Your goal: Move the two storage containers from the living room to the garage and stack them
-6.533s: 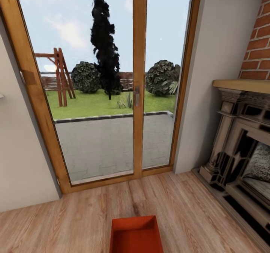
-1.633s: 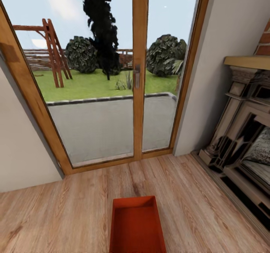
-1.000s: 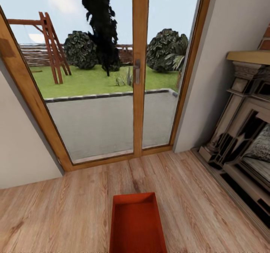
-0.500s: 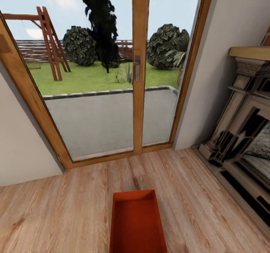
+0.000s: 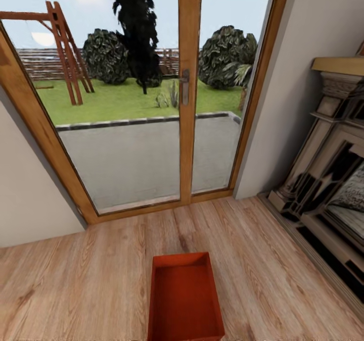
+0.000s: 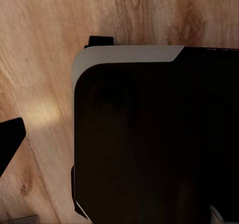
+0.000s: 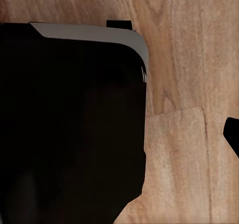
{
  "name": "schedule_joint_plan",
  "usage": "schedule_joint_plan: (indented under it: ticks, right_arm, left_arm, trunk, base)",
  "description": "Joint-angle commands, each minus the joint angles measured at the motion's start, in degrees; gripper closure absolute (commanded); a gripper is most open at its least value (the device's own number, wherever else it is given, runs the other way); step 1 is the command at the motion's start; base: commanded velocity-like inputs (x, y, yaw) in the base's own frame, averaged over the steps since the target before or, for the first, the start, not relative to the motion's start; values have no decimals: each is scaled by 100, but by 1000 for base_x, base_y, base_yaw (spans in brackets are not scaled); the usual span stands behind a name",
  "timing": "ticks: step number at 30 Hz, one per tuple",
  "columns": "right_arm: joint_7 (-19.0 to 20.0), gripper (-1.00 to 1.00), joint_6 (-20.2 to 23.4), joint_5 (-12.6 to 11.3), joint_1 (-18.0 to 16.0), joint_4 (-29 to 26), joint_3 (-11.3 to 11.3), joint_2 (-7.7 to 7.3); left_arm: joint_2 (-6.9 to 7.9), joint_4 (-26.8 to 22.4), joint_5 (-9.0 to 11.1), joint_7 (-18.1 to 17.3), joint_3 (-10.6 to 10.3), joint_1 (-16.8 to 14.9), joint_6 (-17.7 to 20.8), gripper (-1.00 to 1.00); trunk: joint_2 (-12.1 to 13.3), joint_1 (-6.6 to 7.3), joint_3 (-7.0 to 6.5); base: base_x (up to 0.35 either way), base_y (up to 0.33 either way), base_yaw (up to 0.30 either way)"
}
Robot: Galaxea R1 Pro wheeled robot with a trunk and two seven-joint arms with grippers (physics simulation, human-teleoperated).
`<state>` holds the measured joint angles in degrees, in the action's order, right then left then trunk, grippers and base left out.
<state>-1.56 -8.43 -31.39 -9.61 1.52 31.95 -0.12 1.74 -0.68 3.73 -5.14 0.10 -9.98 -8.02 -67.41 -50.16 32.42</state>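
One red-orange open-top storage container lies empty on the living room's light wood-plank floor, low in the middle of the head view and just in front of me. In the left wrist view, one dark fingertip pokes in at the picture's edge over the planks, beside my black base. The right wrist view has a dark fingertip at its edge too, next to the base. Nothing lies between the fingers of either gripper. The garage is out of view.
A wood-framed glass door to a patio and lawn stands straight ahead. Plain walls flank it. A beige stone fireplace with a wooden mantel runs along the right. Open floor lies left and right of the container.
The whole head view has shifted: the camera has moved toward the door and tilted down. More of the container now shows. The container itself has not moved on the floor.
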Motion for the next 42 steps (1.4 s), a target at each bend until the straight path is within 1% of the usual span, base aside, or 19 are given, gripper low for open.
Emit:
schedule_joint_plan:
  ticks: [1,42]
  right_arm:
    - [-2,-100,-27,-42,-5,15,48,3]
    - [-2,-100,-30,-42,-5,15,48,3]
  left_arm:
    - [2,7,40,-30,-1,-3,-15,-100]
    - [2,7,39,-31,-1,-3,-15,-100]
  trunk:
    - [-3,0,14]
    - [-3,0,387]
  base:
    - [0,0,0]
    - [0,0,0]
